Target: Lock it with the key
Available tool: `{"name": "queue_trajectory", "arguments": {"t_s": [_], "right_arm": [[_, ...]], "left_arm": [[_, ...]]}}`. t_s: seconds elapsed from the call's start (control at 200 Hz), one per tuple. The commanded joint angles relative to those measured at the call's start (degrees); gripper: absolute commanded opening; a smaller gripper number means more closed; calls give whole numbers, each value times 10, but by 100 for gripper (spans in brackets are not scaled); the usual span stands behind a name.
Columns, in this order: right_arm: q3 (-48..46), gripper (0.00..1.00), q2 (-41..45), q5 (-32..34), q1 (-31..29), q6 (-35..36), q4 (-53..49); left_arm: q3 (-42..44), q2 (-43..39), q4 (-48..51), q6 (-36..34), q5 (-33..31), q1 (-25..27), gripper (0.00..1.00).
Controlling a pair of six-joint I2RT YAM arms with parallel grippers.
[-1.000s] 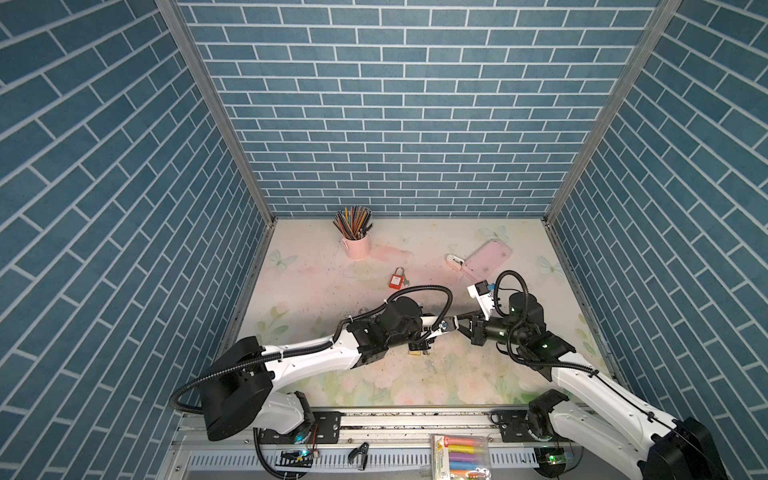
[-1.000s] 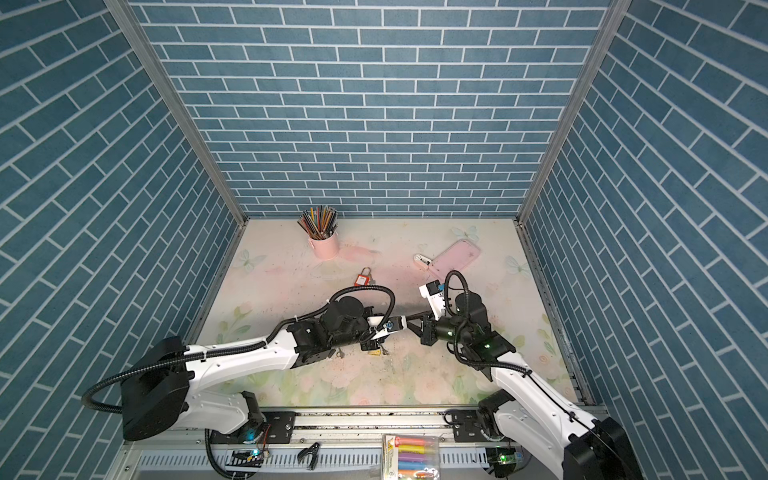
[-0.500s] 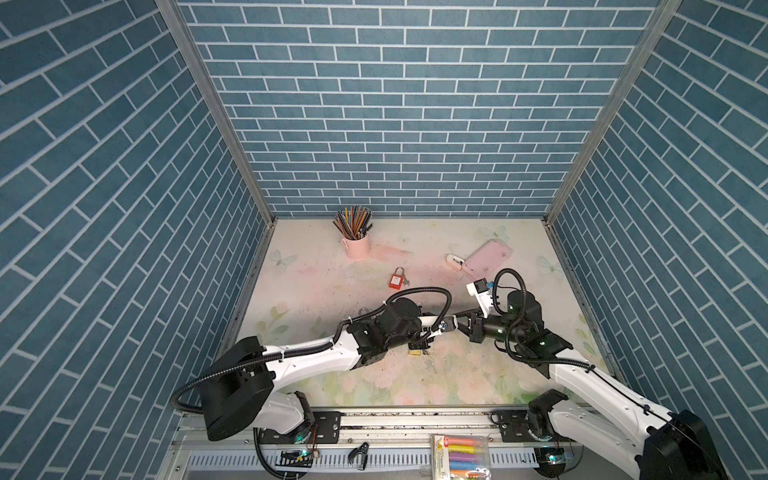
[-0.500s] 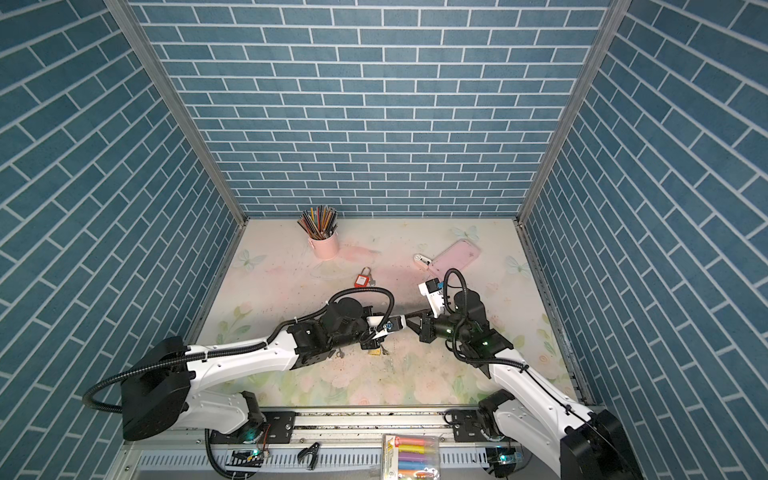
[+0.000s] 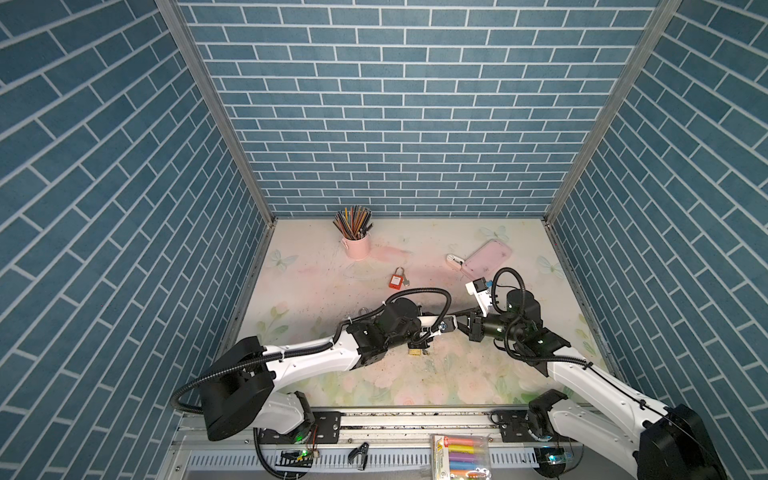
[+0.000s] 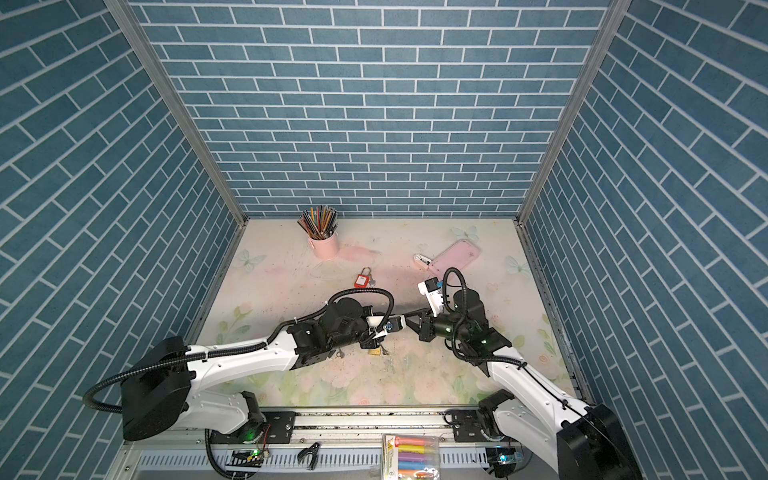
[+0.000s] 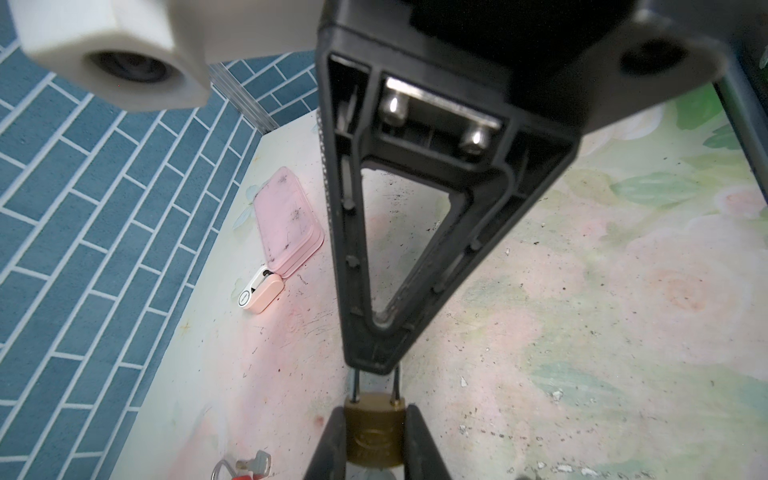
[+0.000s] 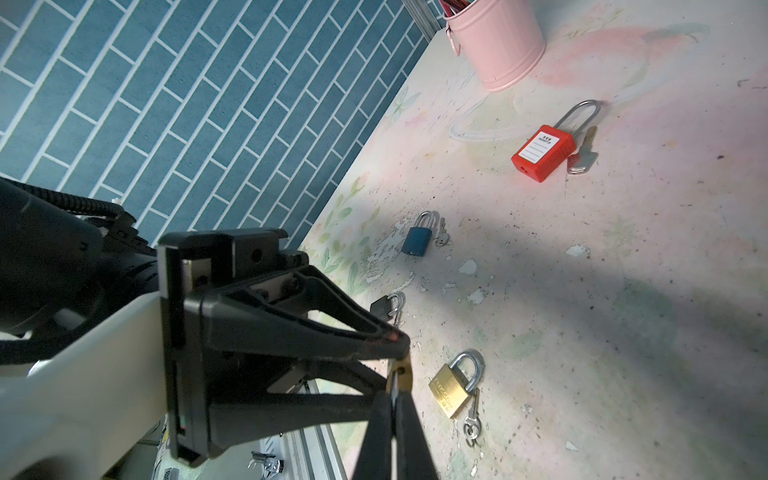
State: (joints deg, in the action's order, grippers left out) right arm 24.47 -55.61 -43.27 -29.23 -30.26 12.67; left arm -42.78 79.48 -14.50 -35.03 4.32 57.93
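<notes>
Steadying the brass padlock [image 7: 376,436] is what I am working at: my left gripper [image 7: 376,409] is clamping its body from both sides, over the table's [image 5: 457,382] middle, towards the front edge. I am aiming its shackle [image 7: 397,388] straight at the right gripper [image 7: 372,359], whose fingers are pressing together at the shackle's top. Whether they are pinching it I cannot tell, and its key I cannot make out. Any push, I judge, should be running gently along the shackle's legs. The flowered table is flaking and scuffed, carrying a pink cup [image 5: 358,248] by the back edge, a red padlock [image 5: 397,281], a spare brass padlock [image 8: 449,388] with keys [image 8: 471,419], and a pink case [image 5: 487,258]. Blue brick walls [image 5: 395,124] are closing three sides.
</notes>
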Motion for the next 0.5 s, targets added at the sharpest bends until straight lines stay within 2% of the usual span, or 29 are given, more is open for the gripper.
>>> {"name": "queue_trajectory", "arguments": {"t_s": [0.0,0.225,0.495], "right_arm": [[-21,0,-7,-61,-13,-19,-45],[-30,0,-10,-60,-23,-36,-31],[-32,0,-11,-58,-36,-39,-30]], "left_arm": [[-25,-15,-130,-12,3,-7,0],[-29,-11,-162,-19,-6,-8,0],[-44,-4,-171,-10,20,-14,0]]}}
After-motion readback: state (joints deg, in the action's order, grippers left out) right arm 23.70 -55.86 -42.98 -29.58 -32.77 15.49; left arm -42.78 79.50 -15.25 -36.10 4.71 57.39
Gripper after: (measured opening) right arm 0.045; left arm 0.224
